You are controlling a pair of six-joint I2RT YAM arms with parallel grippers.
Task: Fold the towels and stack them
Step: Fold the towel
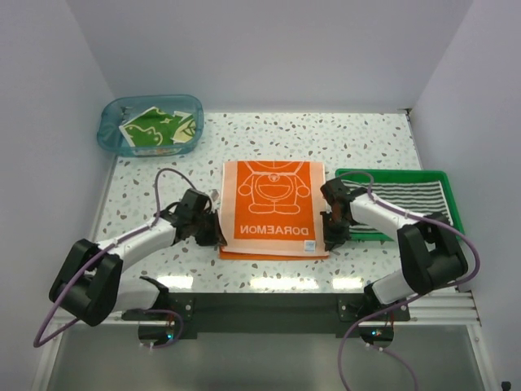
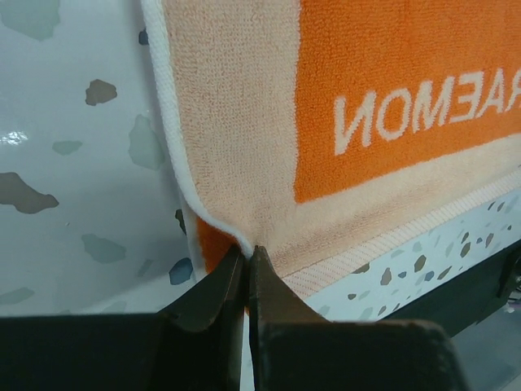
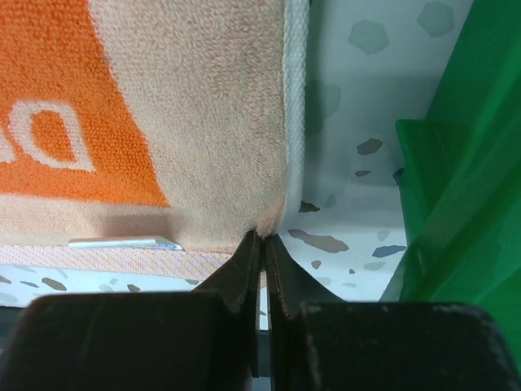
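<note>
on the speckled table (image 1: 366,147), the orange doraemon towel (image 1: 273,208) was clenched at its near corners by left gripper (image 1: 217,239) and right gripper (image 1: 332,242); stacking was judged undone.

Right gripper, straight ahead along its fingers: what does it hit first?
The orange Doraemon towel: the right gripper pinches its corner, so more cloth lies dead ahead. The green tray sits off to the side, likely clear.

Left arm (image 1: 142,238) and right arm (image 1: 378,213) have white links, black joints, purple cables (image 1: 167,173).
</note>
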